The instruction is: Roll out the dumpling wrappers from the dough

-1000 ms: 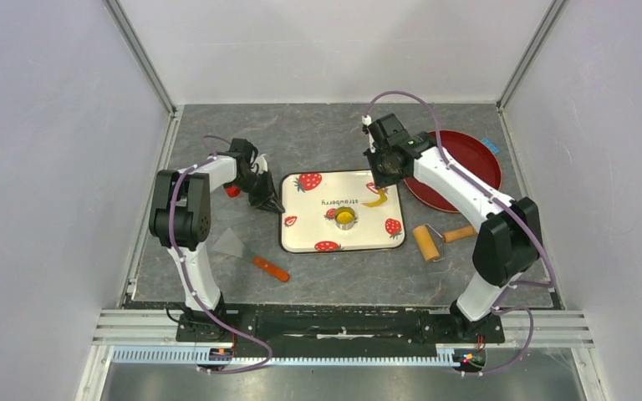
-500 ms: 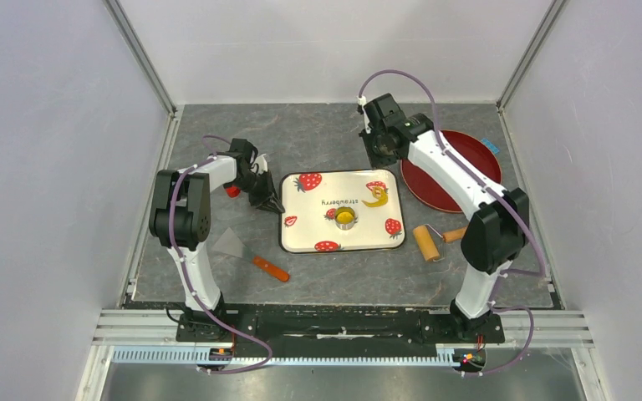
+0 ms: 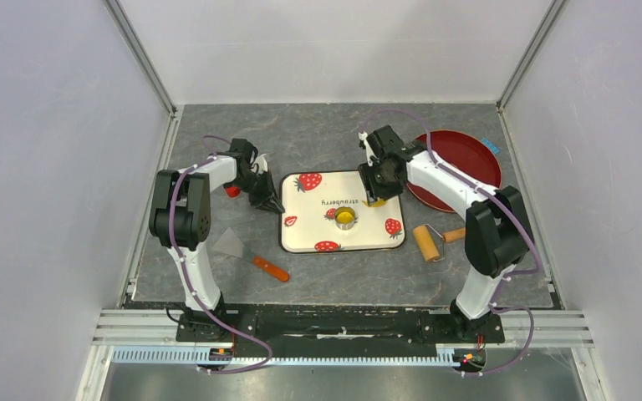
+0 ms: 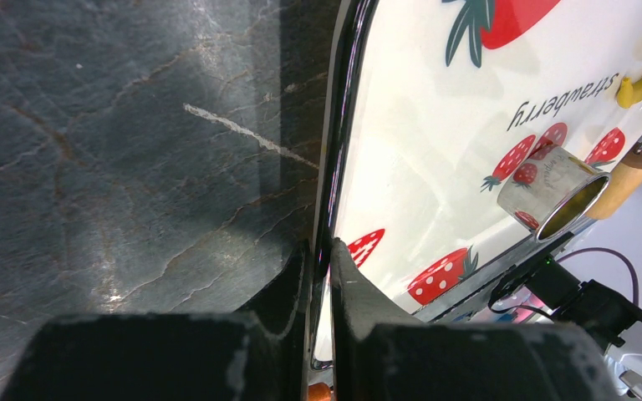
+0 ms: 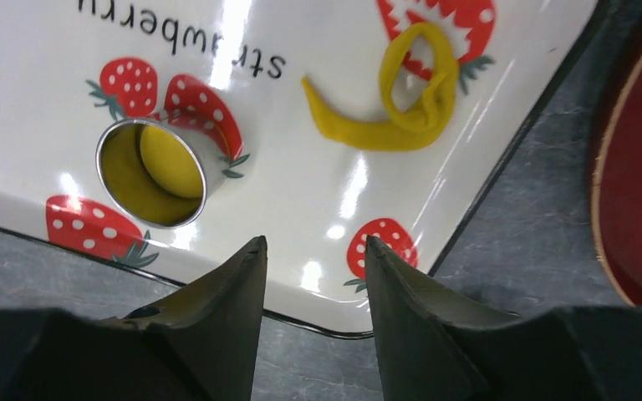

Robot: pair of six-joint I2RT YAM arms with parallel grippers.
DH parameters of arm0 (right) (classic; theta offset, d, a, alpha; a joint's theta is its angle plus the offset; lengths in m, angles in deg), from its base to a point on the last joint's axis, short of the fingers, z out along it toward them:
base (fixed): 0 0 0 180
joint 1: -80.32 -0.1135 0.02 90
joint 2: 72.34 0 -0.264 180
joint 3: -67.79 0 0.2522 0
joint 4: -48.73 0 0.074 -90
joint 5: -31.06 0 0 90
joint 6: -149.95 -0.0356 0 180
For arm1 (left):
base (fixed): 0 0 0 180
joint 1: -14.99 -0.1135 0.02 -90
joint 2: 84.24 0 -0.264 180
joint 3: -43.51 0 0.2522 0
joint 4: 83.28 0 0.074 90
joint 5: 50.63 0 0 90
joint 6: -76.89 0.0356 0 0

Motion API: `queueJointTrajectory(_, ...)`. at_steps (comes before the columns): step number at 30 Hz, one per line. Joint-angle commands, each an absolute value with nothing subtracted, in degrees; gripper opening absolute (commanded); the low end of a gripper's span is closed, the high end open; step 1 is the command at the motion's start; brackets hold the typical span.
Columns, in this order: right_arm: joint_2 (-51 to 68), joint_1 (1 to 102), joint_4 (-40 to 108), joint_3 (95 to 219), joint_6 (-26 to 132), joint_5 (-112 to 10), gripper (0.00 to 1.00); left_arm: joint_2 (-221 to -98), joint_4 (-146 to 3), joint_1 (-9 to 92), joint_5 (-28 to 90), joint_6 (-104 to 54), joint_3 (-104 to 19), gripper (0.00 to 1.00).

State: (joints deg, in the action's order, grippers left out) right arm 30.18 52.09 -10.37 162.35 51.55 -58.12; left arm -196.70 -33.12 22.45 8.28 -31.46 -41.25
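**Top view.** Your left gripper [image 3: 272, 203] sits at the left edge of the strawberry-print tray [image 3: 313, 227]. In the left wrist view its jaws are pinched narrow on the tray's black rim.

Your right gripper [image 3: 375, 192] hangs over the tray's far right part. In the right wrist view its jaws stand apart with nothing between them.

- **Dough scrap** [image 5: 410, 113]: a looped yellow crescent lying on a strawberry print, ahead of the right fingertips.
- **Ring cutter** [image 5: 207, 177]: a metal ring standing upright near the tray's middle, with a round yellow wrapper [image 5: 171, 159] inside it.
- **Counter** [image 3: 318, 134]: a wooden roller [image 3: 429, 242] lies right of the tray, a red plate [image 3: 468, 163] lies beyond the roller, and a scraper [image 3: 249, 255] lies to the tray's left.
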Motion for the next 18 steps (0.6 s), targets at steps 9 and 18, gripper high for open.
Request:
queueJointTrajectory(9, 24.3, 51.43, 1.37, 152.87, 45.71, -45.01, 0.56, -198.1, -33.58, 22.9, 8.35, -31.03, -42.06, 0.02)
queueJointTrajectory(18, 30.16, 49.62, 0.32, 157.74, 45.3, -45.02, 0.53, -198.31, -33.58, 22.9, 8.12, -31.03, -42.15, 0.02)
